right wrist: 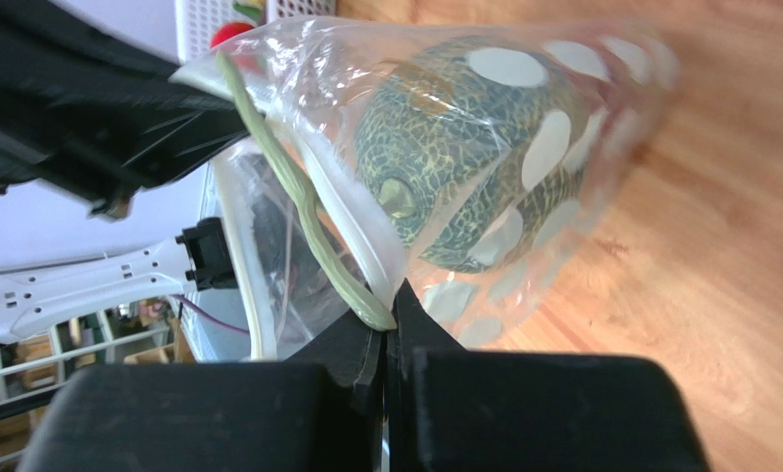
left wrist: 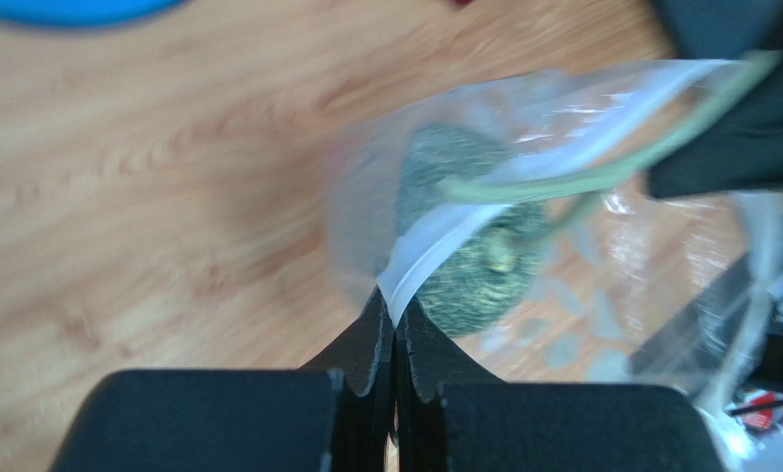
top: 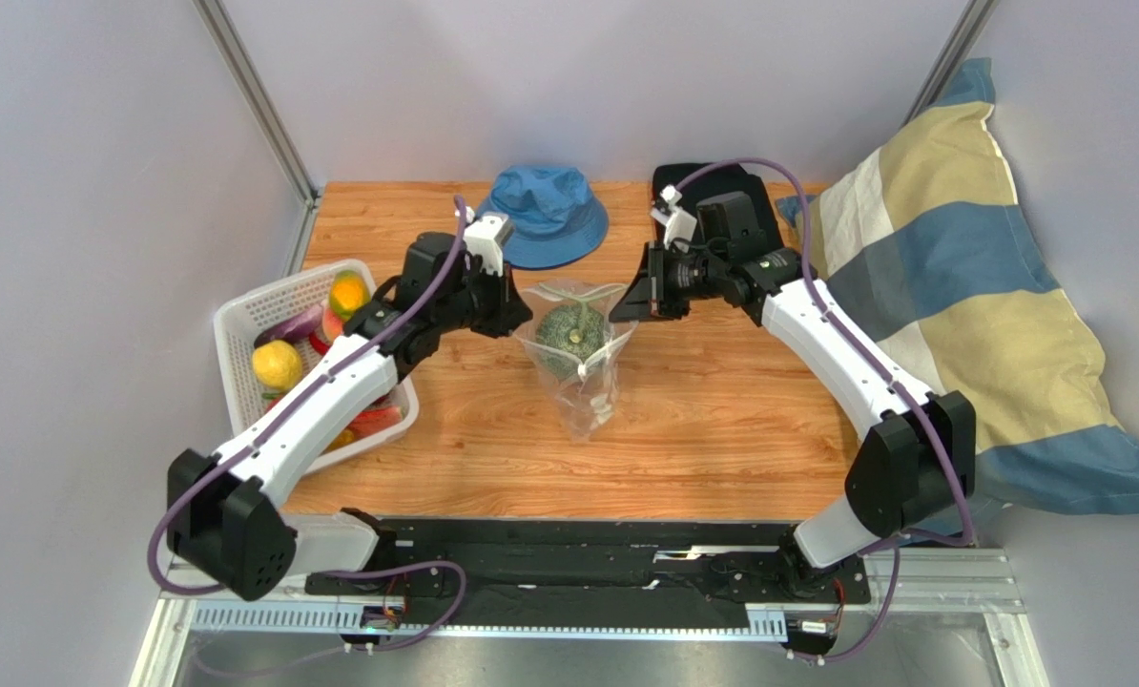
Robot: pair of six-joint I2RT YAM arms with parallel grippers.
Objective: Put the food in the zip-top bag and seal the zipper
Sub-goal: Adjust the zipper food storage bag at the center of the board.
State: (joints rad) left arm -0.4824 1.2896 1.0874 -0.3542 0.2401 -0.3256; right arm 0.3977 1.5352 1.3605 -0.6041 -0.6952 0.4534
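Grey walls (top: 103, 215) around wooden table (top: 733, 415). Striped pillow (top: 962, 286) at right. Blue hat (top: 547, 215) at back. White basket (top: 246, 322) with food (top: 277, 364) at left. Zip-top bag (top: 590, 387) mid-table, green squash ball (top: 568, 328) inside. Left gripper (left wrist: 393, 315) and right gripper (right wrist: 386, 315) each pinch bag's mouth edge.

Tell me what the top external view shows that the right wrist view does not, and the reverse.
Only the top external view shows the blue hat and the patterned pillow. Only the right wrist view shows the printed white dots and the right gripper shut on the zipper. Both show the zip-top bag holding the green squash, with the left gripper at the opposite mouth edge.
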